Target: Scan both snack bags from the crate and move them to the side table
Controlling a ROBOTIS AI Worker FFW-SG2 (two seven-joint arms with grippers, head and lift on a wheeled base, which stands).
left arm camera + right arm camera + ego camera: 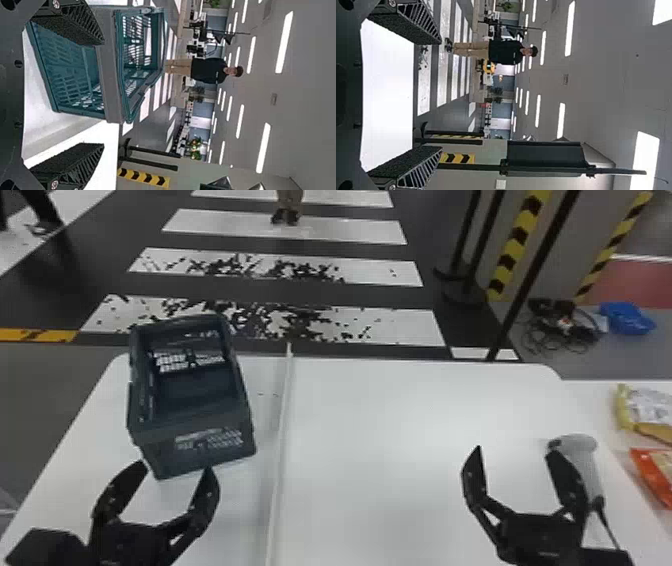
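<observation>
My L fingers (205,492) & R fingers (474,477) released; crate (195,435) nr tabletop's (400,415) far-L corner, scanner (580,444) nr R edge, snack bags (647,412) on side tabletop (590,392).

Yellow bag (645,410), red bag (644,462), side table (597,397): cut off by head view's right edge | scanner (580,442) near table's (400,415) right edge: partly covered by right gripper (515,450) | crate (195,450): partly covered by left gripper (175,467)

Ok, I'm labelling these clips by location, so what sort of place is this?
Probably an indoor demo or test hall: crosswalk stripes are laid on the floor, a pillar carries yellow-and-black hazard tape, and long ceiling lights run overhead.
</observation>
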